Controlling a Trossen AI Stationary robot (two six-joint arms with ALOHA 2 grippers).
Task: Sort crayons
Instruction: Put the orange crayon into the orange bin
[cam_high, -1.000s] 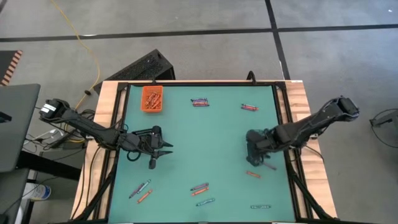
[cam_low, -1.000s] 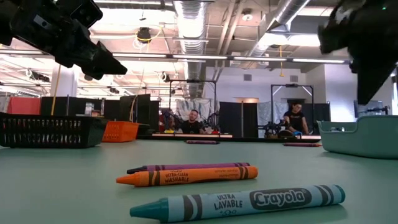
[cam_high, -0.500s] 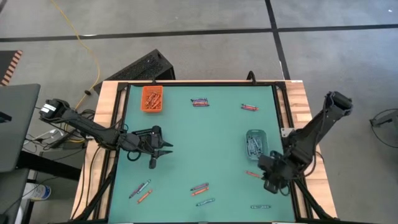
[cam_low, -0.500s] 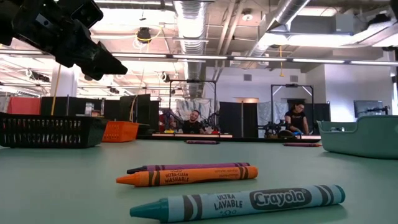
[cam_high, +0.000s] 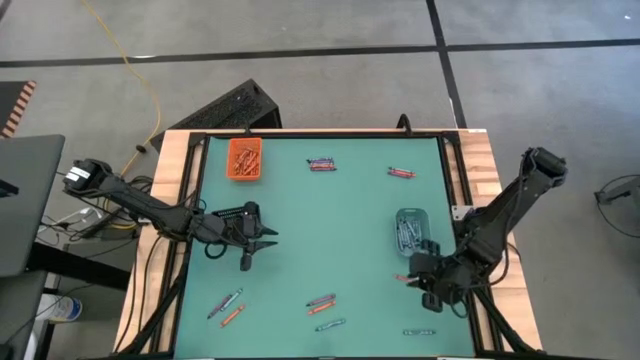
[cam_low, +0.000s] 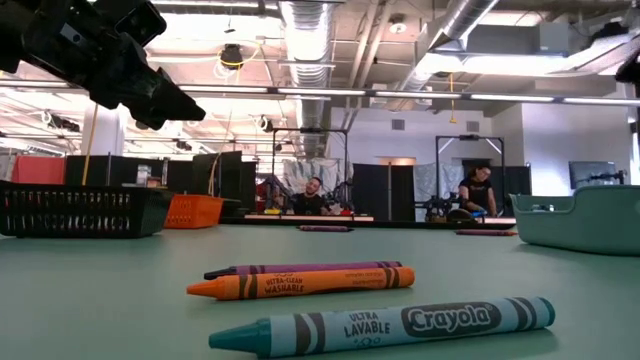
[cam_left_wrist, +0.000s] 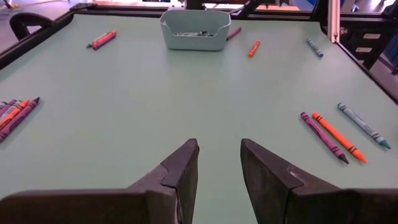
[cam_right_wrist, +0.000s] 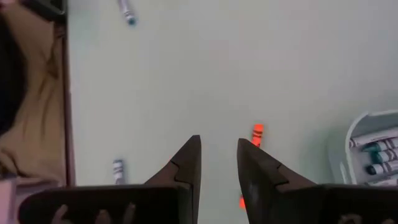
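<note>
Right gripper (cam_high: 425, 287) hung low over the green tabletop (cam_high: 330, 230), its dark jaws narrowly parted and holding nothing. I saw a short orange crayon (cam_right_wrist: 257, 131) lying on the mat just beside one fingertip, between the gripper and the pale blue-grey plastic tray (cam_high: 410, 230), off-line from the gap. That arm was far nearer than my left gripper (cam_left_wrist: 217, 163), idle, slightly apart and empty at the table's left side.

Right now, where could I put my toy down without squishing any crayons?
The big bare middle of the green mat, between the left fingers and the teal tray, is free. It gets crowded near the front edge, where crayons lie scattered, and beside the right fingers.
</note>
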